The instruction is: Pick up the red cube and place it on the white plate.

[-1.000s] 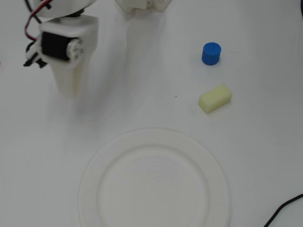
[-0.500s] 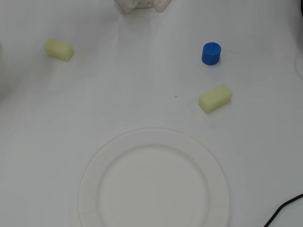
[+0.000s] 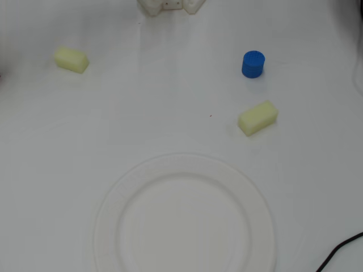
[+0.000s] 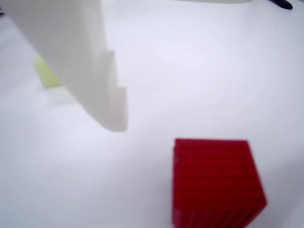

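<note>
The red cube (image 4: 216, 183) shows only in the wrist view, at the lower right, resting on the white table. It is out of the overhead view. One white finger (image 4: 80, 61) of my gripper (image 4: 161, 135) reaches in from the upper left. Its tip hangs just up and left of the cube and does not touch it. Nothing meets that tip, and the other finger is out of frame, so the jaws stand apart and empty. The white plate (image 3: 113, 198) lies at the bottom centre of the overhead view with nothing on it.
In the overhead view a blue cylinder (image 3: 253, 64) stands at the right with a pale yellow block (image 3: 258, 118) below it. Another yellow block (image 3: 71, 59) lies at the far left. The arm's white base (image 3: 170, 5) is at the top edge. A yellow block (image 4: 45, 73) peeks out behind the finger.
</note>
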Robot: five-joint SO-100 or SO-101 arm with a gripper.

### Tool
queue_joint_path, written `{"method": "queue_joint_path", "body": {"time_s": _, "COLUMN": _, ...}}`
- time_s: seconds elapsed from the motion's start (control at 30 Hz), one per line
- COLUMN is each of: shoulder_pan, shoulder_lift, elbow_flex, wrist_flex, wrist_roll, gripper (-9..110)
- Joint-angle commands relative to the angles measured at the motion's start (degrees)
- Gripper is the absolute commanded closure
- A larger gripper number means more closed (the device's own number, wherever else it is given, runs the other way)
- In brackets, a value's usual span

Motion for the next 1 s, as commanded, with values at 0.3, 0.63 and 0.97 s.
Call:
{"method": "queue_joint_path", "body": {"time_s": 0.3, "shoulder_pan": 0.09, "shoulder_lift": -4.75, "elbow_flex": -11.34, "wrist_flex": 0.09, "wrist_roll": -2.55, "gripper": 66}}
{"method": "queue_joint_path", "body": {"time_s": 0.63, "shoulder_pan": 3.25, "shoulder_lift": -13.97, "elbow_flex": -20.30, "wrist_flex": 0.26, "wrist_roll": -4.48, "gripper": 68}}
{"method": "queue_joint_path", "body": {"time_s": 0.97, "shoulder_pan": 3.43, "shoulder_lift": -14.68, "elbow_flex": -21.09, "wrist_flex": 0.26, "wrist_roll": -3.69, "gripper": 102}}
